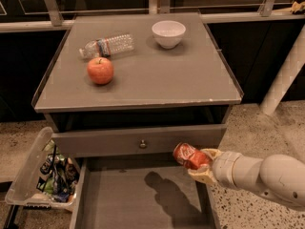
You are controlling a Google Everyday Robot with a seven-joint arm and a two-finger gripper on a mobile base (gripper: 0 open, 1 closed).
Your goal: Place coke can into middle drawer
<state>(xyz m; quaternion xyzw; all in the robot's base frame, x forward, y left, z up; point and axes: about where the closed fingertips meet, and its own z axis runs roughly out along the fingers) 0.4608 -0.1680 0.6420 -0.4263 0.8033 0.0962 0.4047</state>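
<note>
The coke can [189,157], red with a silver end and dented, is held in my gripper [199,166], which reaches in from the right on a white arm. The can lies tilted, above the right side of the open middle drawer [138,199], just below the closed drawer front with the round knob [142,144]. The drawer is pulled out, with a flat grey floor that shows the shadow of can and gripper. The fingers are closed around the can.
On the cabinet top [152,80] are a red apple [100,70], a clear plastic bottle [106,46] lying on its side and a white bowl [168,33]. A clear bin [28,175] of snack packets stands at the drawer's left. A white post [286,75] stands at right.
</note>
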